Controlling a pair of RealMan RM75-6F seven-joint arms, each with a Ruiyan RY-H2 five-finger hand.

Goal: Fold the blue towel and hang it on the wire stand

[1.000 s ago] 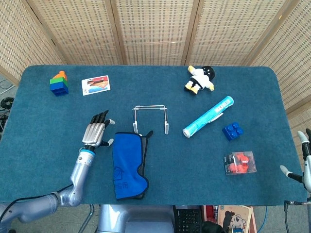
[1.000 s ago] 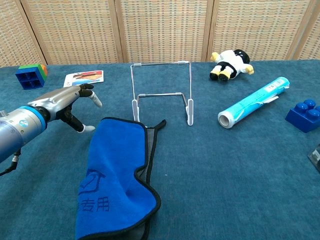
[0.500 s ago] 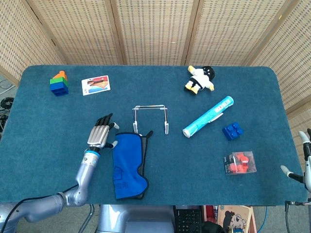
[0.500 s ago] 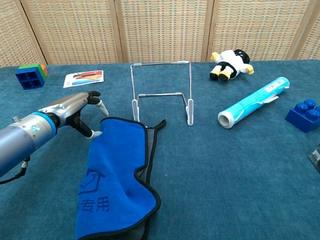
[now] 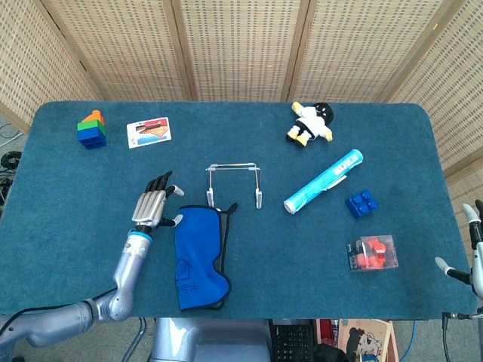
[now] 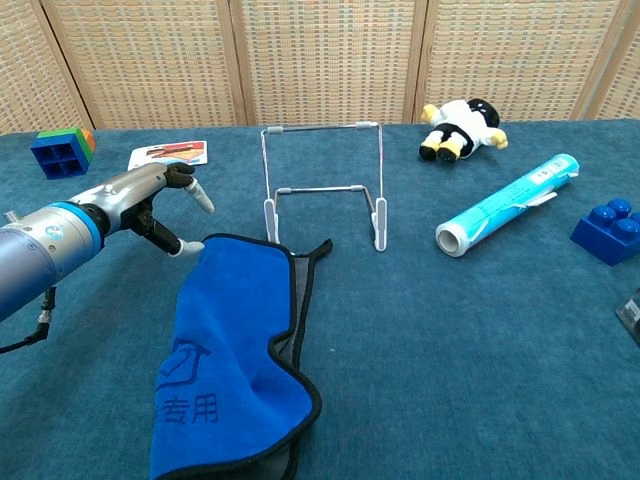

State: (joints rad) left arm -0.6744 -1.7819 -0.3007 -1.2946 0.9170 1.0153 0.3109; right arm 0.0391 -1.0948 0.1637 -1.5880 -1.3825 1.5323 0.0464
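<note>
Hovering left hand point(image 5: 151, 205) with fingers point(image 6: 190, 190) spread, holding nothing, just beside folded towel point(image 5: 199, 256) lying before stand point(image 5: 234, 183); right hand point(image 5: 472, 249) fingers unclear.

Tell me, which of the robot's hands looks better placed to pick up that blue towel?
Probably the left hand: it hovers open right beside the blue towel. The right hand hovers at the table's right edge.

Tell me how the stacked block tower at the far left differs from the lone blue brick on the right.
The block tower stacks several colours: blue at the bottom, green above, orange on top. The blue brick is a single piece in one colour. The tower stands taller, near the picture card; the brick sits low, beside the rolled tube. Both are studded toy bricks resting on the table, untouched.
</note>
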